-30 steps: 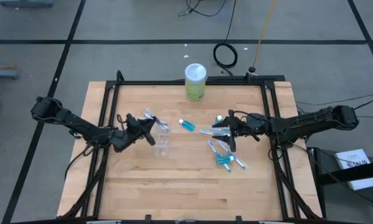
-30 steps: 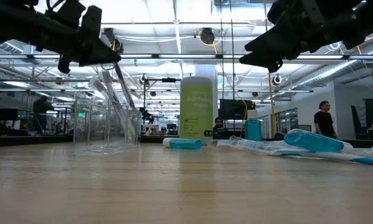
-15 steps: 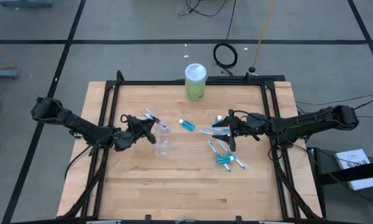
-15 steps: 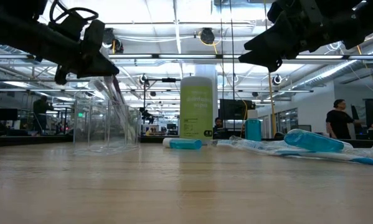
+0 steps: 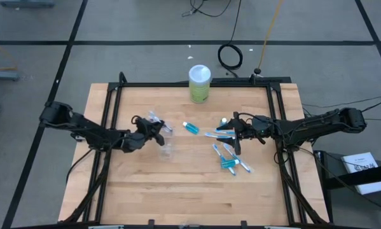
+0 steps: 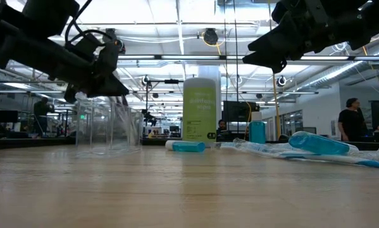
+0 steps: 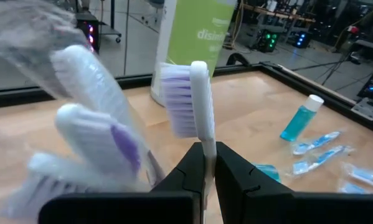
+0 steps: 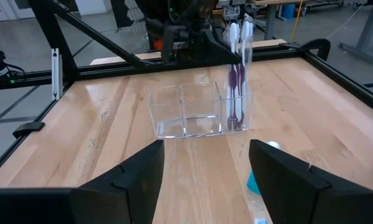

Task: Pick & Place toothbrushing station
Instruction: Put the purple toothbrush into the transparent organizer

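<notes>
Clear plastic holder (image 8: pixel 198 112) standing upright on the wooden table (image 5: pixel 145 184), left of centre, with white toothbrushes (image 8: pixel 239 68) upright in one end compartment. Left gripper (image 5: pixel 157 131) right above it, clenched on one toothbrush (image 7: pixel 195 102), bristles upward. Right gripper (image 5: pixel 233 135) half open and empty, hanging over the wrapped toothbrushes (image 5: pixel 231 159) and teal tubes (image 5: pixel 190 128) lying on the table's right half.
</notes>
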Controlling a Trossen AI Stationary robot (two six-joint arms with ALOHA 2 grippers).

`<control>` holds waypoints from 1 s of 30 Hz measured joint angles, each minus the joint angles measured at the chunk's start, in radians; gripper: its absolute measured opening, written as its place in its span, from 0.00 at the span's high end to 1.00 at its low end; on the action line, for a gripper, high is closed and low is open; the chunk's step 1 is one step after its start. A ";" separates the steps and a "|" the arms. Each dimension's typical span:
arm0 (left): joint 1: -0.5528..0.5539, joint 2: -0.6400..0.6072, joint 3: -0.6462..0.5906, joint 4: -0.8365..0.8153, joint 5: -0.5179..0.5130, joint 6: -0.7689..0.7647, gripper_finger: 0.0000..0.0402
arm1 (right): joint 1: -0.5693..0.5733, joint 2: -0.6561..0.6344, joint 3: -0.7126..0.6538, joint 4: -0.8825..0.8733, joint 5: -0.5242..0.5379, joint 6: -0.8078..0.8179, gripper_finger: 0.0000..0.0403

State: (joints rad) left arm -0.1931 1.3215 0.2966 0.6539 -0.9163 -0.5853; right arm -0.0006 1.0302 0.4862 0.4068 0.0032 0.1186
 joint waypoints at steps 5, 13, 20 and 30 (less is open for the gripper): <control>0.010 0.000 0.000 0.004 0.025 0.000 0.90 | 0.000 0.000 0.000 0.000 0.000 -0.002 0.44; 0.009 0.001 0.000 0.002 0.031 -0.008 0.80 | 0.000 0.000 0.000 0.000 0.000 -0.003 0.44; 0.000 0.001 0.001 0.085 0.057 0.057 0.61 | 0.000 0.000 0.000 0.000 0.000 -0.003 0.44; 0.000 -0.069 0.005 0.224 0.156 0.234 0.30 | 0.000 -0.070 -0.001 -0.208 0.236 -0.063 0.44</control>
State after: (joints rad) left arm -0.1932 1.2530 0.3019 0.8780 -0.7605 -0.3509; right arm -0.0010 0.9601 0.4850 0.1986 0.2392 0.0553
